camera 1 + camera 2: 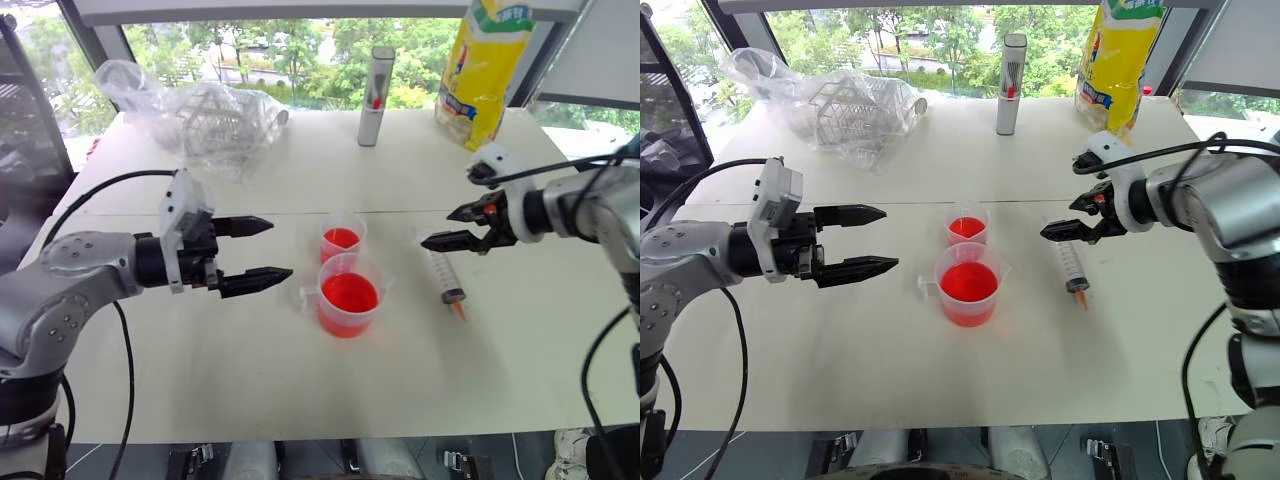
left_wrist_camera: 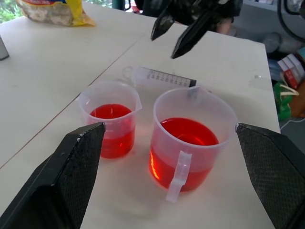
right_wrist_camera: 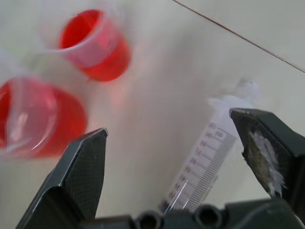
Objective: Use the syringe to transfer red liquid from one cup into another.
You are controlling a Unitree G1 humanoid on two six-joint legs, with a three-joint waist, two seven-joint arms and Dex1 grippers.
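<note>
The clear syringe [image 1: 445, 280] with an orange tip lies flat on the white table, right of the cups. My right gripper [image 1: 452, 227] hangs open just above its far end, holding nothing. The large handled beaker [image 1: 349, 295] holds red liquid [image 1: 349, 292] and stands at the table's middle. The smaller cup [image 1: 342, 239] stands just behind it, also holding red liquid. My left gripper [image 1: 268, 250] is open to the left of both cups, pointing toward them, apart from them. In the left wrist view the beaker [image 2: 193, 138] and the small cup [image 2: 110, 123] stand between its open fingers [image 2: 71, 176].
At the back of the table [image 1: 200, 370] stand an upright grey-white tube [image 1: 376, 96] and a yellow bag [image 1: 485, 65]. A crumpled clear plastic bag with a rack [image 1: 205, 118] lies at the back left. A seam runs across the table behind the cups.
</note>
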